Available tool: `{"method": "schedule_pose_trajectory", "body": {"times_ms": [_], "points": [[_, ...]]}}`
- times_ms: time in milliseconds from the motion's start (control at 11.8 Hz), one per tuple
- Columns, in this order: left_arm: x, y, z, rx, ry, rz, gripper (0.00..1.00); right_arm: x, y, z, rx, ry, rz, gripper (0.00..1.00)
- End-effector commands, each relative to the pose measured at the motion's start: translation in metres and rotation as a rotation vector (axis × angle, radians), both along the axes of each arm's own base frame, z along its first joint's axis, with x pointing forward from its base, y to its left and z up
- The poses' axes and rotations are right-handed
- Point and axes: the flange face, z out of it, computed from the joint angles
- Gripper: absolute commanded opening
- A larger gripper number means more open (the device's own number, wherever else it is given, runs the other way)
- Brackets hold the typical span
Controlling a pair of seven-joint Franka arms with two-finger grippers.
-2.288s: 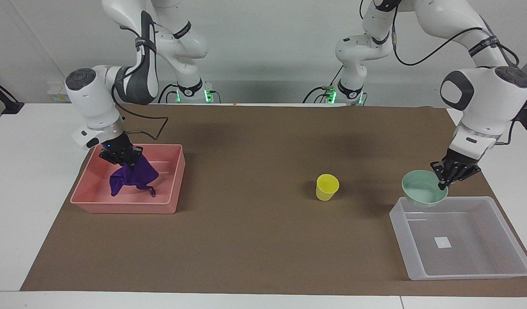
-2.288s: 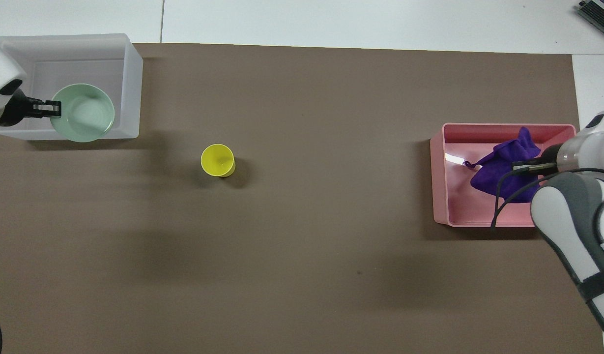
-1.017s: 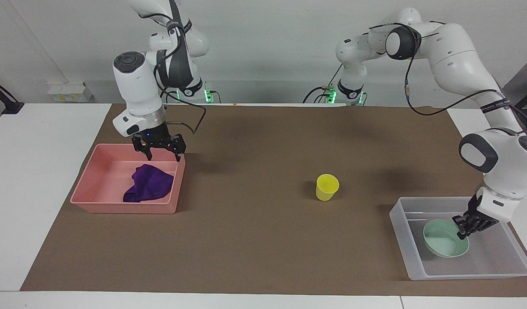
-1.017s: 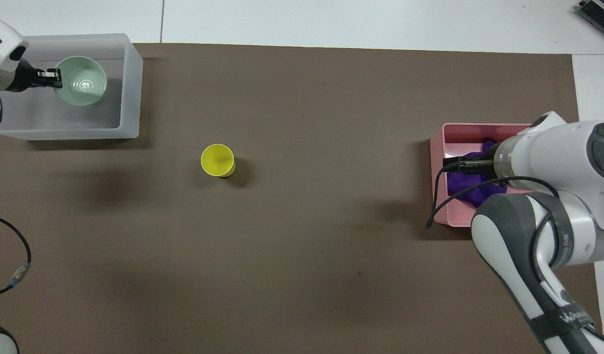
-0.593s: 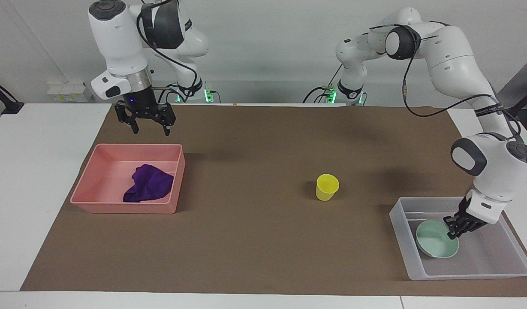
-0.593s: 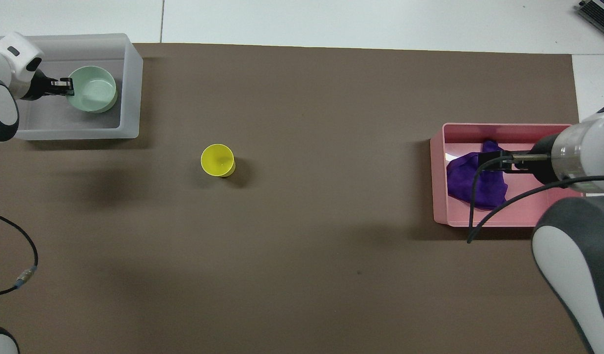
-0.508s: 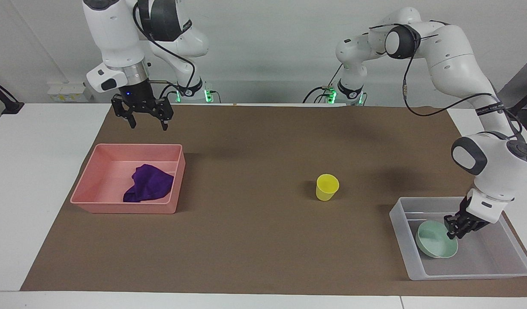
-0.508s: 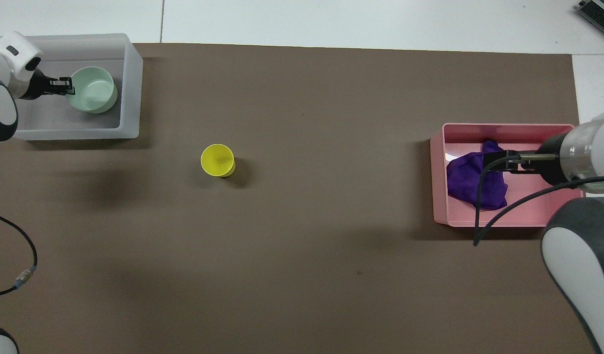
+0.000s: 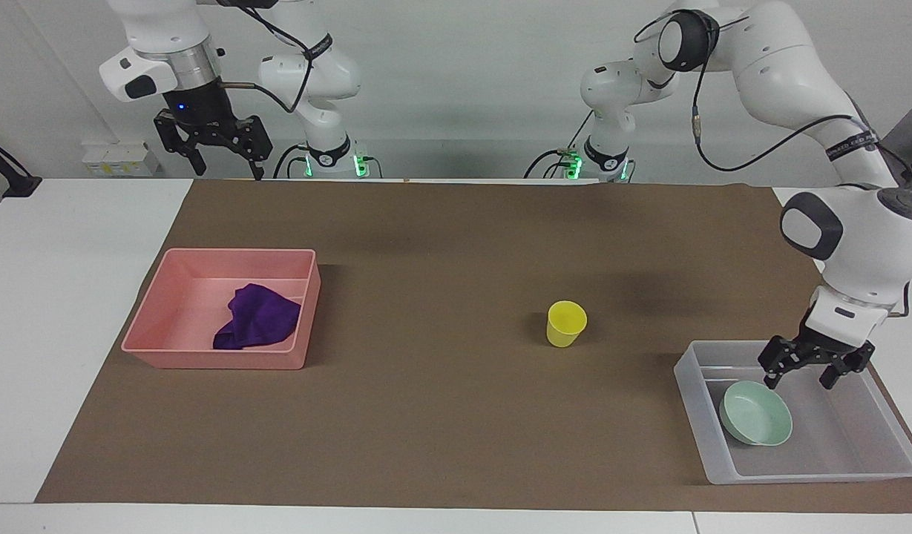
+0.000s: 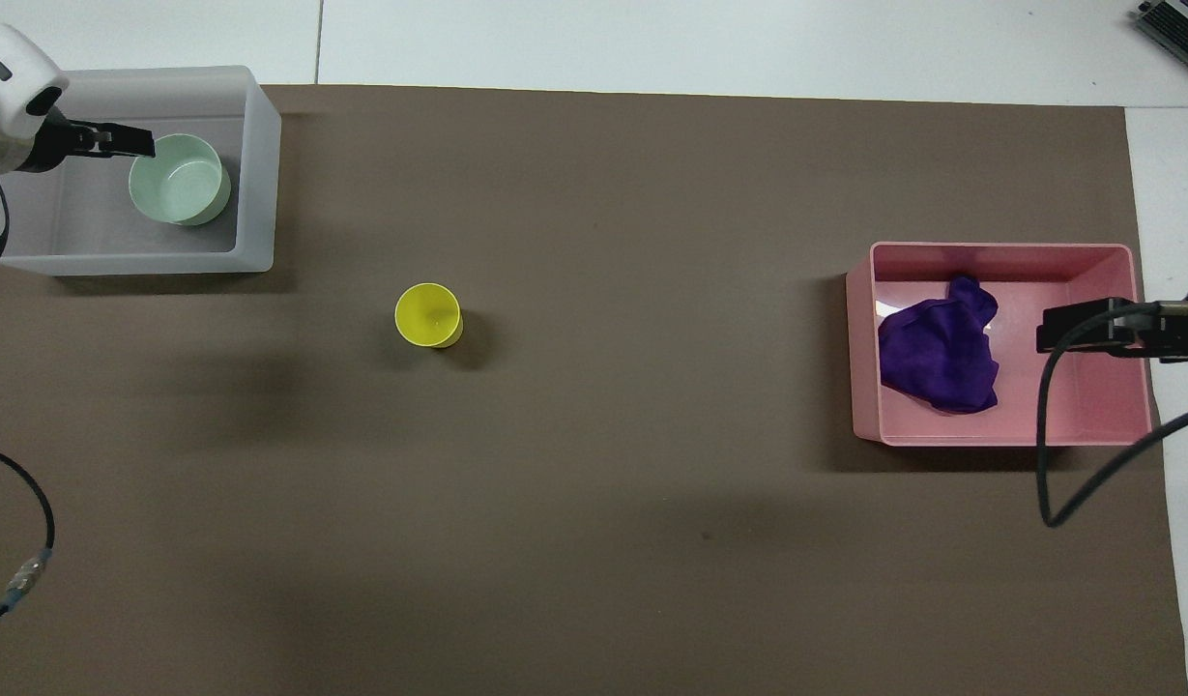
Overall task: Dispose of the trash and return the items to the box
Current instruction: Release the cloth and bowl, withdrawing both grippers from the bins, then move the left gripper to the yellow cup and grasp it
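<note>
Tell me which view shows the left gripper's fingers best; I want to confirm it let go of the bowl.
The facing view: the left gripper hangs open above the clear box, clear of the mint bowl. In the overhead view, the gripper shows only side-on beside the bowl, its spread hidden.

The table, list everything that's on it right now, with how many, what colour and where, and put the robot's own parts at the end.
soft purple cloth rag: one, deep purple, in the pink plastic tray
pink plastic tray: one, pink, right arm's end of the table
small yellow plastic cup: one, yellow, upright on the brown mat
shallow mint-green bowl: one, pale green, in the translucent plastic tray
translucent plastic tray: one, whitish, left arm's end
brown mat: one, brown, covering the table
left gripper: open, over the translucent tray
right gripper: open, raised high
</note>
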Motion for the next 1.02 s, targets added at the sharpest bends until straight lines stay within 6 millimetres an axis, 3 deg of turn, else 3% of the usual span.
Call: {"method": "schedule_pose_trajectory", "body": {"times_ms": [0, 254, 424, 593, 932], "points": [[-0.057, -0.031, 0.022, 0.028, 0.059, -0.036, 1.00, 0.002, -0.011, -0.014, 0.043, 0.016, 0.001, 1.00], [-0.099, -0.076, 0.030, 0.020, 0.105, -0.040, 1.00, -0.003, -0.012, -0.024, 0.032, 0.021, 0.002, 1.00], [-0.117, -0.118, 0.031, 0.010, 0.113, -0.039, 1.00, 0.000, -0.006, -0.019, -0.039, 0.019, 0.030, 1.00], [-0.130, -0.157, 0.023, -0.001, 0.127, -0.036, 1.00, 0.002, -0.004, -0.006, -0.032, 0.032, 0.029, 1.00], [-0.152, -0.230, -0.006, -0.016, 0.153, -0.053, 1.00, 0.001, -0.003, -0.009, -0.027, 0.032, 0.024, 1.00]]}}
